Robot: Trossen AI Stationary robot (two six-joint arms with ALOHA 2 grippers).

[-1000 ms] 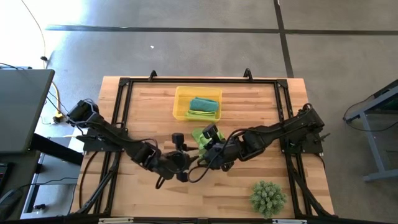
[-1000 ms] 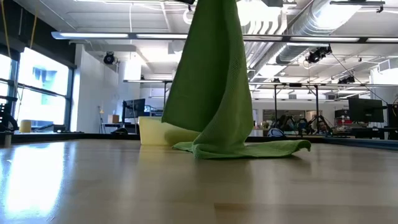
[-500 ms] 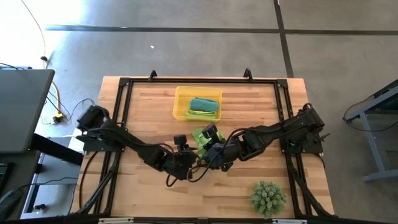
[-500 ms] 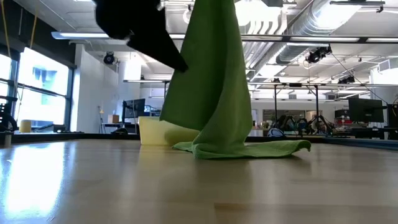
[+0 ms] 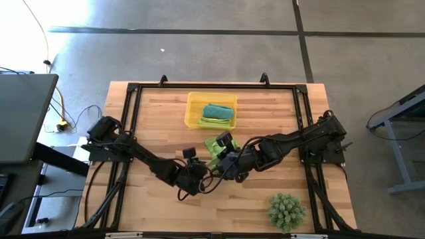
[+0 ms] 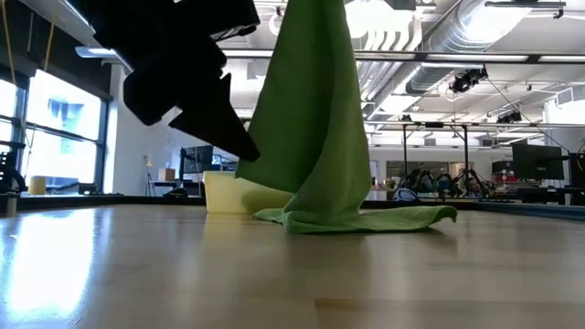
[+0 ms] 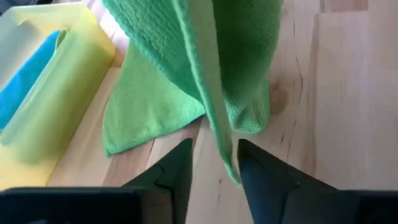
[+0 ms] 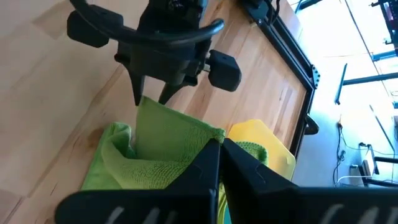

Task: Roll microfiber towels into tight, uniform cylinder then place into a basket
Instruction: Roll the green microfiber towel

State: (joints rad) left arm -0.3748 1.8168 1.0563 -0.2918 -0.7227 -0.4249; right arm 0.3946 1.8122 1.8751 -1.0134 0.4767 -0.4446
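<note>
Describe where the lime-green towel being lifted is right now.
In the high view, the lime-green towel is mid-table, just in front of the yellow basket. The right claw holds it up, its bottom edge on the wood, and the left claw is beside it.

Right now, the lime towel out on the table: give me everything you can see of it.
The lime towel is a soft, finely ribbed green cloth, not yet rolled. The right gripper, jaws shut on its top edge, holds it up so it hangs in a draped cone, while its lower part lies crumpled and spread flat on the wooden table just in front of the yellow basket. The left gripper straddles a hanging edge, fingers either side, not clearly pinching.
</note>
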